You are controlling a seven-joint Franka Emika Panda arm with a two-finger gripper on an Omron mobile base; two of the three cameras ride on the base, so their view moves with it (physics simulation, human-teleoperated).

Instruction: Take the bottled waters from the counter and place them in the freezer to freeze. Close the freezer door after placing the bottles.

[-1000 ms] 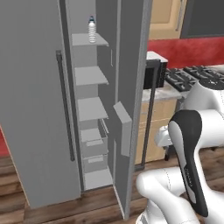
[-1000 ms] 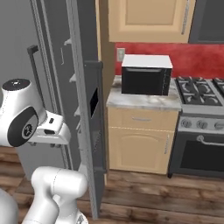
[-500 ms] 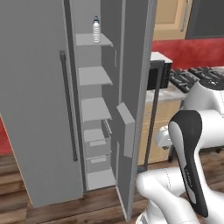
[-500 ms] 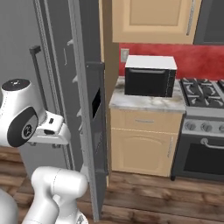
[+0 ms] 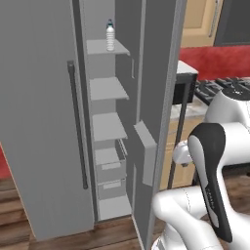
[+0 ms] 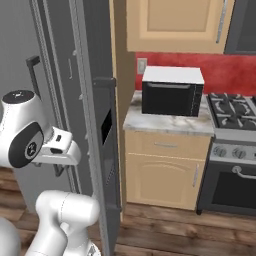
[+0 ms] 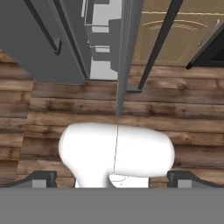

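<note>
1. Both base views have slid sideways since the earlier frames: freezer sits slightly lower, oven has drifted right. That reads as the base driving; bottle and door keep their places relative to each other.
2. Nearest, hand view: claw points down at the wood floor, its two dark tips wide apart at the bottom corners, nothing between them.
3. Mid frame, left base view: freezer door stands open, edge-on to the arm, its bar handle on the far face.
4. Farther, upper centre: one clear bottle upright on the top inner shelf.
5. Far right, right base view: table carries the oven; no second bottle visible on it, so I cannot tell where it is.
6. Judgement: closing looks due. Bring the claw up from the floor, settle the base first, meet the door's outer face squarely, push in a steady arc.
</note>
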